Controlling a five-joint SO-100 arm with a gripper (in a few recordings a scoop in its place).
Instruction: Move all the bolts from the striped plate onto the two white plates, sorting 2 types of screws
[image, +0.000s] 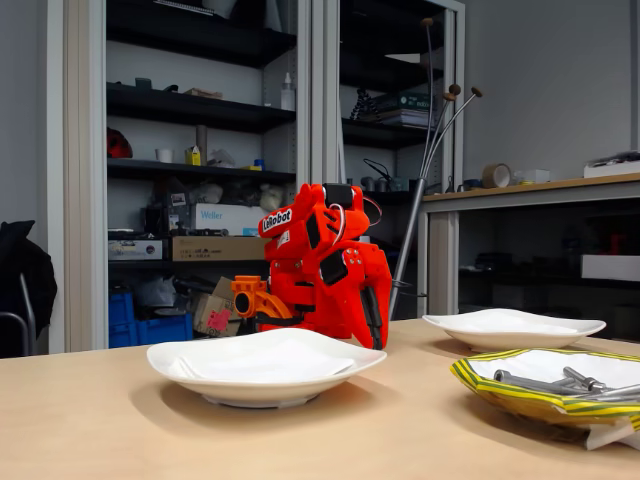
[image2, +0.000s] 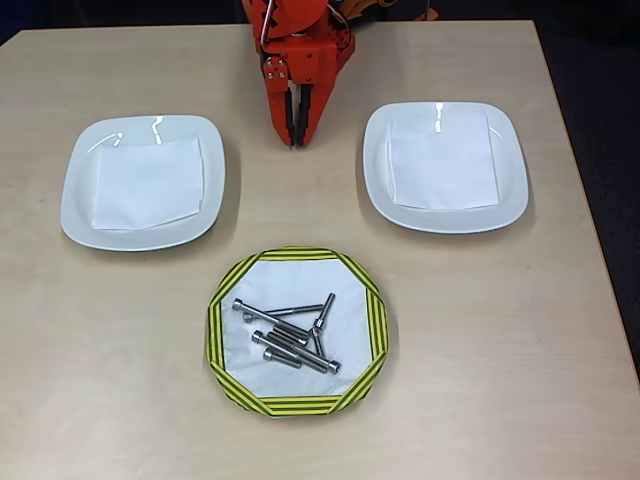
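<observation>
the arm (image2: 300, 50) is bright orange-red with black parts. two white plates (image2: 143, 181) (image2: 445, 166) hold white paper. the striped plate (image2: 297, 403) has a yellow rim with dark stripes; its bolts (image2: 290, 335) are grey metal. the desk (image2: 500, 380) is pale wood.

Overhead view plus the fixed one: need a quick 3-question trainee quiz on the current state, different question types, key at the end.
1. True or false: every one of the bolts lies on the striped plate.
2. Multiple choice: in the overhead view the gripper is A) above the striped plate, B) between the two white plates near the table's far edge, C) over the right white plate.
3. Fill in: each white plate, including the left white plate, carries a white ____ and no bolts.

Key: 1 true. 2 B; the fingers are together and hold nothing. 3 napkin (a folded paper sheet).
</observation>
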